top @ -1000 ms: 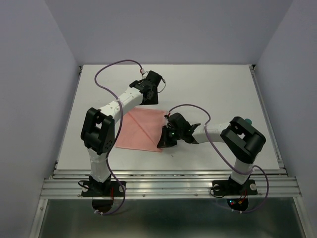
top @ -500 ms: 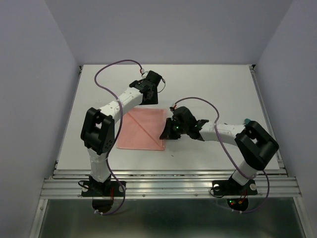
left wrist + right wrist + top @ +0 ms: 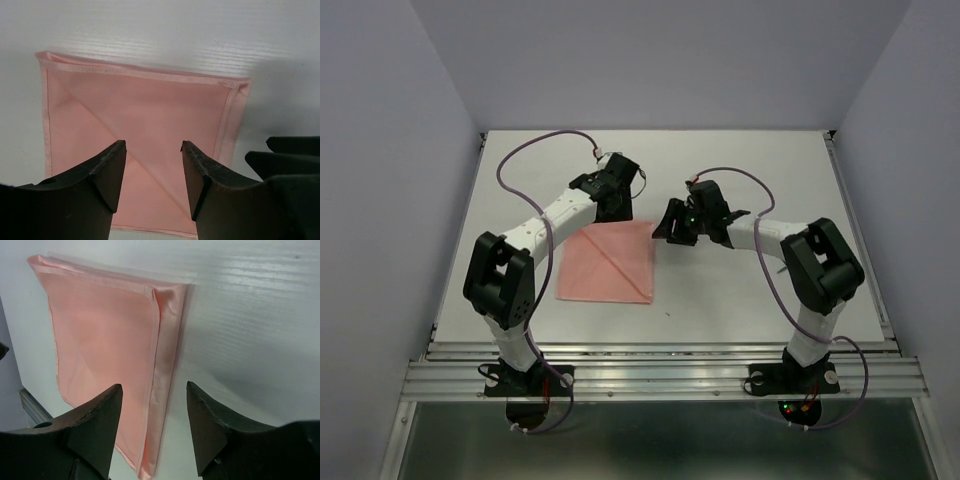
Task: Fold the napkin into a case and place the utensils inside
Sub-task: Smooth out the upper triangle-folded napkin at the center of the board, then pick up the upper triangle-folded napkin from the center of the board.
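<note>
The salmon-pink napkin [image 3: 608, 266] lies flat on the white table as a folded square with a diagonal crease [image 3: 150, 115]. No case is in view, and the utensils are out of view. My left gripper [image 3: 617, 212] hovers open over the napkin's far edge, and in the left wrist view the cloth shows between its tips [image 3: 152, 145]. My right gripper [image 3: 666, 228] stands open beside the napkin's far right corner. The doubled hem [image 3: 167, 340] runs between its fingers [image 3: 154, 387], and nothing is held.
Purple cables [image 3: 535, 145] loop above both arms. The right gripper's dark fingers [image 3: 287, 150] show at the right of the left wrist view. A metal rail [image 3: 660, 375] borders the table's near edge, and grey walls close in the other sides.
My right gripper has opened and moved from the napkin's near right edge up to its far right corner. The left arm has shifted slightly left. The napkin lies flat.
</note>
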You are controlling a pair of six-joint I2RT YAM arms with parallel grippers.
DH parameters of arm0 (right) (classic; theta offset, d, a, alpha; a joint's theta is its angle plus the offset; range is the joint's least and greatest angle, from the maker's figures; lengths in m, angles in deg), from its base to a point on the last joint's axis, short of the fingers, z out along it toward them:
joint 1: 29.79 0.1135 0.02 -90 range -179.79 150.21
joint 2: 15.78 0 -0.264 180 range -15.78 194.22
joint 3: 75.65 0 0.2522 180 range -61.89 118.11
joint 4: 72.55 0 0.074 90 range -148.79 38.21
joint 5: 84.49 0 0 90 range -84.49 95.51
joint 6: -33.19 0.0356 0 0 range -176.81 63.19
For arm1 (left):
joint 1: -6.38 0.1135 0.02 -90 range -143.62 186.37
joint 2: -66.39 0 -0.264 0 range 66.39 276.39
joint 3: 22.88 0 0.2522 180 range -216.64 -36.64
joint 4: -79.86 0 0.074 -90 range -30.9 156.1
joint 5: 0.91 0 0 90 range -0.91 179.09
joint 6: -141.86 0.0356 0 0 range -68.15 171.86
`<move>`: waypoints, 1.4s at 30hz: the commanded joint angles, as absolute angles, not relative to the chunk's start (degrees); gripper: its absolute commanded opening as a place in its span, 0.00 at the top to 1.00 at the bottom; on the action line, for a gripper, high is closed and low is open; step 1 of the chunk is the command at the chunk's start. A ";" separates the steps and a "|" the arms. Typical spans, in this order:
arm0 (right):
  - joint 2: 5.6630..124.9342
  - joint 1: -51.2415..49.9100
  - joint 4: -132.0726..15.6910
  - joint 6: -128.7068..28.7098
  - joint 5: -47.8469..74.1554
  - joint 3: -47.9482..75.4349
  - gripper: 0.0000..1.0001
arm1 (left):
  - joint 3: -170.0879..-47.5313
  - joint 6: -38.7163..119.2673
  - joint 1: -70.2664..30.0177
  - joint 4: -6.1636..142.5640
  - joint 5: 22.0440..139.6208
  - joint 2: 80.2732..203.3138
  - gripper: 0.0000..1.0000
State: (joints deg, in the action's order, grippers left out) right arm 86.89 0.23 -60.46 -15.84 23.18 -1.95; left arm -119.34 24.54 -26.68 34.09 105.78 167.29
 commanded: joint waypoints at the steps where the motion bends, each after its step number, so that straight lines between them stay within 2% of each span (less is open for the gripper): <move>1: 92.05 0.00 -61.16 -17.70 27.39 3.58 0.40 | -116.89 22.94 -27.11 35.42 106.76 162.89 0.40; 8: 98.55 0.00 -62.21 -16.65 29.33 7.19 0.38 | -115.57 22.59 -27.02 35.95 106.50 162.19 0.40; 13: 100.41 0.00 -63.80 -15.33 29.25 7.45 0.44 | -115.48 22.94 -27.11 35.95 106.32 162.45 0.40; 15: 101.02 0.00 -63.80 -15.07 28.98 7.72 0.49 | -115.39 23.03 -27.20 36.04 106.15 162.71 0.40; 16: 101.11 0.00 -63.80 -15.07 28.72 7.72 0.55 | -115.48 23.11 -27.11 36.12 106.06 162.80 0.40; 17: 100.94 0.00 -63.97 -14.80 28.28 7.63 0.67 | -115.39 23.11 -27.20 36.13 105.80 162.98 0.40; 19: 100.59 0.00 -64.06 -14.63 27.67 7.19 0.74 | -115.65 23.29 -27.20 36.21 105.53 163.15 0.40; 20: 100.24 0.00 -63.89 -14.80 27.40 7.02 0.72 | -115.92 23.38 -27.20 36.04 105.44 163.33 0.40; 21: 98.93 0.00 -63.80 -14.98 26.96 6.67 0.66 | -116.27 23.55 -27.81 35.95 105.53 163.77 0.40; 22: 98.05 0.00 -63.80 -15.15 26.26 6.14 0.53 | -116.70 23.55 -28.25 35.86 105.79 164.12 0.40; 23: 96.82 0.00 -63.80 -15.33 24.78 4.74 0.31 | -117.75 23.55 -28.69 35.69 105.97 164.64 0.40; 25: 94.45 0.00 -63.36 -15.77 22.84 2.98 0.19 | -119.34 23.55 -29.48 34.81 106.06 166.84 0.40; 27: 89.88 -0.52 -62.83 -16.03 19.59 -0.61 0.14 | -122.24 23.29 -30.89 33.58 107.10 169.81 0.40; 30: 83.37 -2.37 -62.48 -15.33 15.89 -5.46 0.13 | -126.02 22.77 -32.56 32.52 107.46 172.82 0.39; 32: 78.64 -4.47 -62.13 -13.67 13.26 -12.98 0.12 | -128.64 22.59 -33.70 32.35 107.46 176.50 0.34; 37: 70.19 -6.94 -60.46 -11.20 9.65 -22.15 0.12 | -135.77 22.85 -35.90 28.57 109.83 183.18 0.23; 42: 64.56 -6.94 -58.96 -9.53 8.94 -27.25 0.11 | -141.22 22.59 -37.22 24.97 113.51 189.33 0.25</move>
